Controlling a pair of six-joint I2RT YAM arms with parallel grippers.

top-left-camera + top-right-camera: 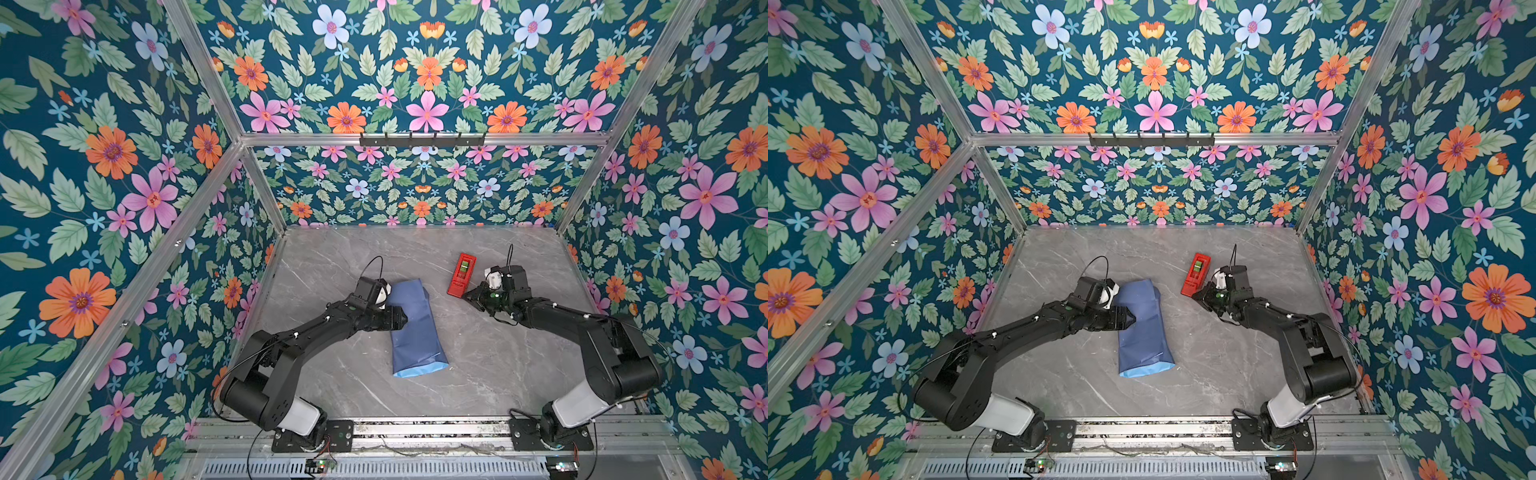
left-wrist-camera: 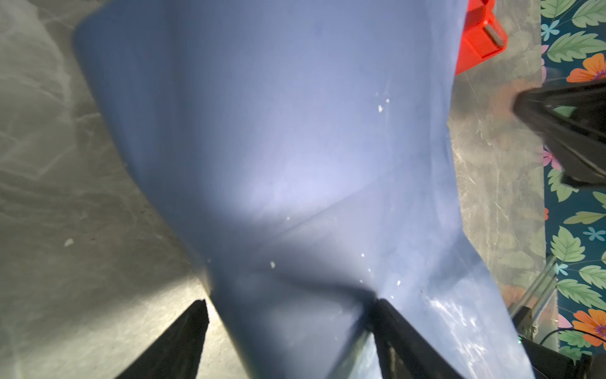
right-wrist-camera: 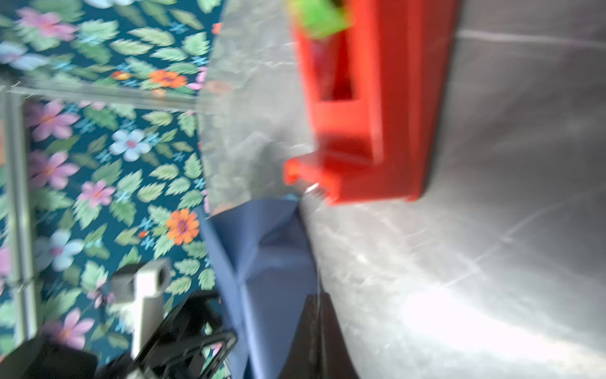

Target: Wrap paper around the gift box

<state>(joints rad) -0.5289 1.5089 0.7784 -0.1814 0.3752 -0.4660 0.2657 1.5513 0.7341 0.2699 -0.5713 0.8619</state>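
Starting at the left side of the table, we see the left gripper reaching over the left edge of the paper, jaws spread wide and straddling a ridge of it, one finger touching the sheet; we judge this pins the fold flat; the paper lies mid-table as a long closed bundle, slate side out, pale lining showing at the end toward the near edge; the gift box is hidden, presumably inside; toward the far right stands the red tape dispenser; the right gripper, pinched shut on a thin strip of tape, moves fast past its near end, likely to bring the tape to the paper.
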